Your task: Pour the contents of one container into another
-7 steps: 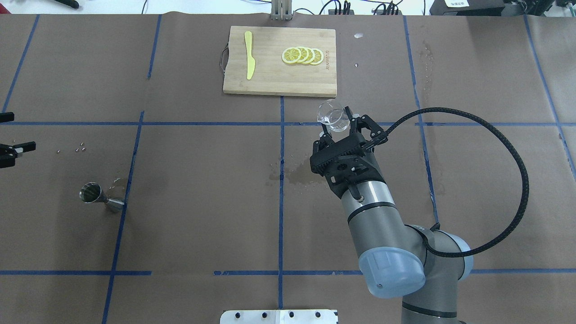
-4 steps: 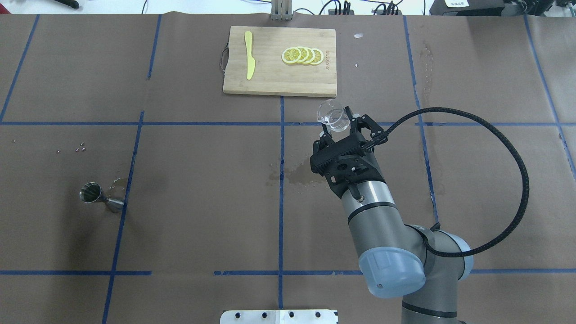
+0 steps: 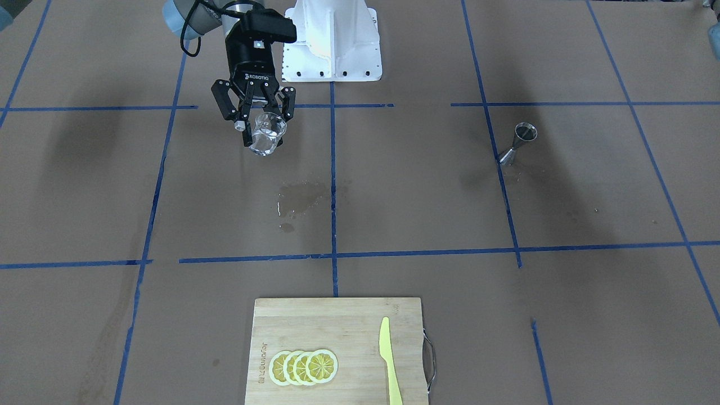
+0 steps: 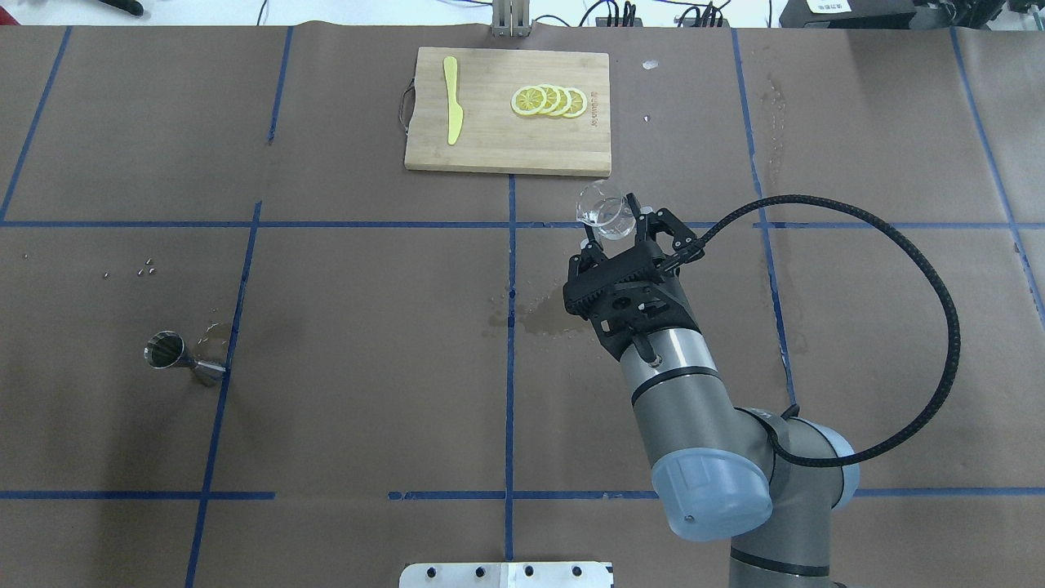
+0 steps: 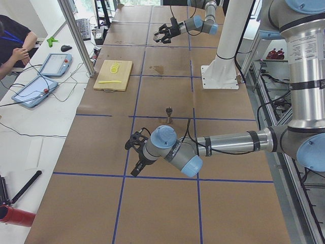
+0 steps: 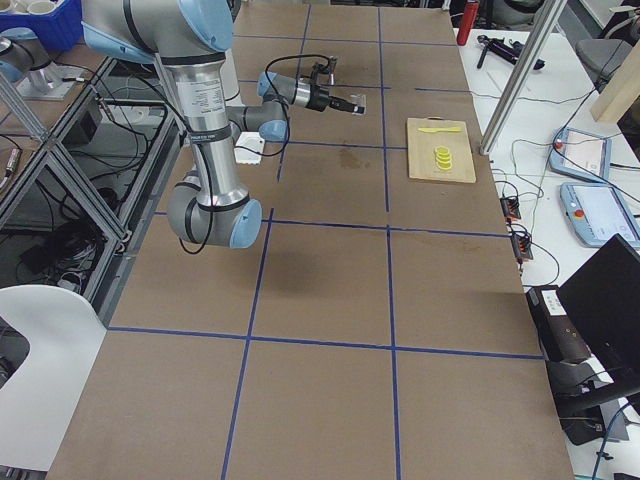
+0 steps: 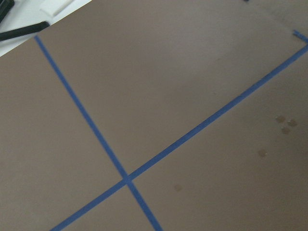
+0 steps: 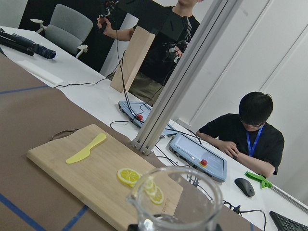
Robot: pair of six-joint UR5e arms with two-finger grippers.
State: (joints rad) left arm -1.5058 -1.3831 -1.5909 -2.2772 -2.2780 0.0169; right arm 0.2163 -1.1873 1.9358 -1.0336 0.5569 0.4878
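Observation:
My right gripper (image 4: pixel 618 222) is shut on a clear glass beaker (image 4: pixel 604 212) and holds it above the table, just beyond a wet patch. The same beaker (image 3: pixel 265 135) hangs between the black fingers in the front-facing view. Its rim (image 8: pixel 175 192) fills the bottom of the right wrist view. A small steel jigger (image 4: pixel 175 357) stands upright far off at the table's left, also seen as the jigger (image 3: pixel 517 143). My left gripper (image 5: pixel 134 147) shows only in the exterior left view, low over bare table in front of the jigger (image 5: pixel 168 113); it is open.
A wooden cutting board (image 4: pixel 506 139) lies at the far middle with a yellow knife (image 4: pixel 451 98) and lemon slices (image 4: pixel 547 100). A wet patch (image 4: pixel 539 318) darkens the paper near the centre line. Operators sit beyond the table's far side.
The left gripper's fingertips, at the overhead view's left edge a second ago, have drawn out of that view. The right gripper and beaker have barely moved.

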